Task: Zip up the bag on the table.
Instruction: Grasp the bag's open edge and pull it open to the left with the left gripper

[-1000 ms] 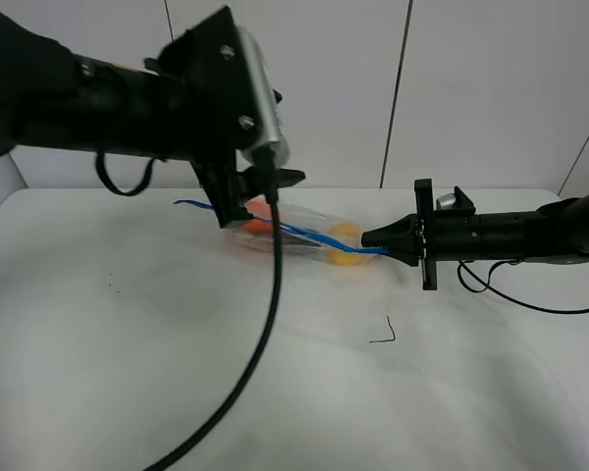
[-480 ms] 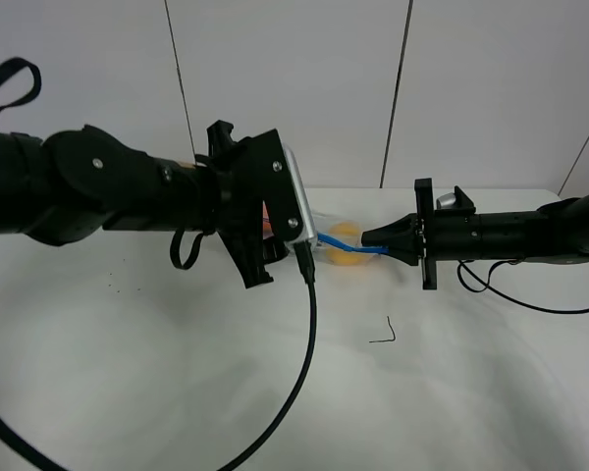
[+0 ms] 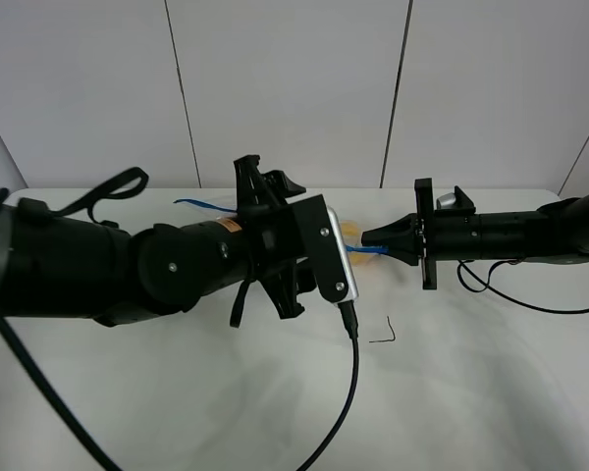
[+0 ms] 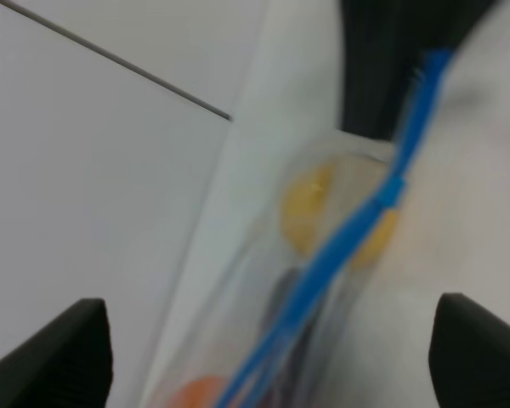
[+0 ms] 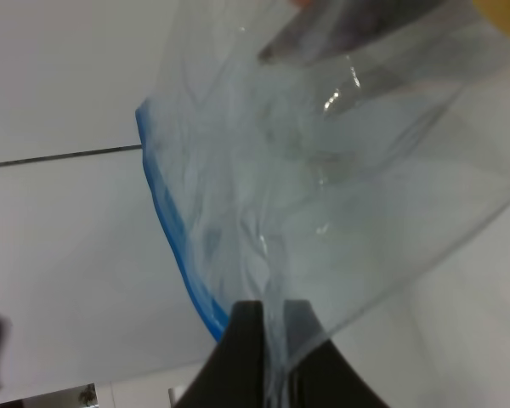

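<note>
The bag lies on the white table (image 3: pixel 491 392) and is mostly hidden behind my left arm (image 3: pixel 206 260) in the exterior high view. Only the ends of its blue zipper strip (image 3: pixel 365 250) and a bit of yellow show there. In the left wrist view the blue strip (image 4: pixel 348 229) runs over a yellow toy (image 4: pixel 306 204) and an orange one (image 4: pixel 195 395). My left gripper (image 4: pixel 272 340) is open, with its fingers wide apart on either side of the bag. My right gripper (image 3: pixel 370 237) is shut on the bag's end. The right wrist view shows it (image 5: pixel 268 340) pinching clear plastic beside the strip (image 5: pixel 166 229).
A small dark hook-shaped mark (image 3: pixel 384 334) lies on the table in front of the bag. The left wrist camera's black cable (image 3: pixel 348 392) hangs down toward the front edge. Grey wall panels stand behind the table.
My left arm has swung down and to the right, turning as it went, and now covers most of the bag. The right gripper has kept its place and its hold.
</note>
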Tool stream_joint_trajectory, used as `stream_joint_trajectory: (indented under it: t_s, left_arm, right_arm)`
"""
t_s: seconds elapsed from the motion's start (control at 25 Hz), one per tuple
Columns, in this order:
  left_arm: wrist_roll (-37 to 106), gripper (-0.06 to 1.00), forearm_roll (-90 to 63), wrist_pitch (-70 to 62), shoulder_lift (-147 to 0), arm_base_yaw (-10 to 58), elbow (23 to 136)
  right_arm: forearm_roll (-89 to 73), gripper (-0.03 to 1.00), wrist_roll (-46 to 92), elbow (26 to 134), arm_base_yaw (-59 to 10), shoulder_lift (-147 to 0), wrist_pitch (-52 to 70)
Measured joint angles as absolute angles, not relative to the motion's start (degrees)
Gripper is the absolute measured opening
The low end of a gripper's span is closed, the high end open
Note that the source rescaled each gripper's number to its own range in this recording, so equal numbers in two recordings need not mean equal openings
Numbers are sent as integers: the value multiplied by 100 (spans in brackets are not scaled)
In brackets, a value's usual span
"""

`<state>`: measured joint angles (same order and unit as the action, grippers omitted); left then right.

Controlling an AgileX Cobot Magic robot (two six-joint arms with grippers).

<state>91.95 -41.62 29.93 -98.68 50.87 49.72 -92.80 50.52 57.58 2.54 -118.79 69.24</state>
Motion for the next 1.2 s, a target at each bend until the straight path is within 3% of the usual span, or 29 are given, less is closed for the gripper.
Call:
stream_joint_trajectory:
  t_s: [0.4,1.0,1.2]
  left_arm:
    - [7161,98,-2030,4014,-10638,5112,4972]
    - [6873,97,-1373,5926,-11644,5112,4977]
    - [6872,85,-1170,6246,-11764,5112,4977]
  right_arm:
    - [-9280,0,5052,5758,254,-11879,6924]
    - [-9292,0,5052,5758,254,-11879,6924]
    - [-9292,0,5052,5758,254,-11879,6924]
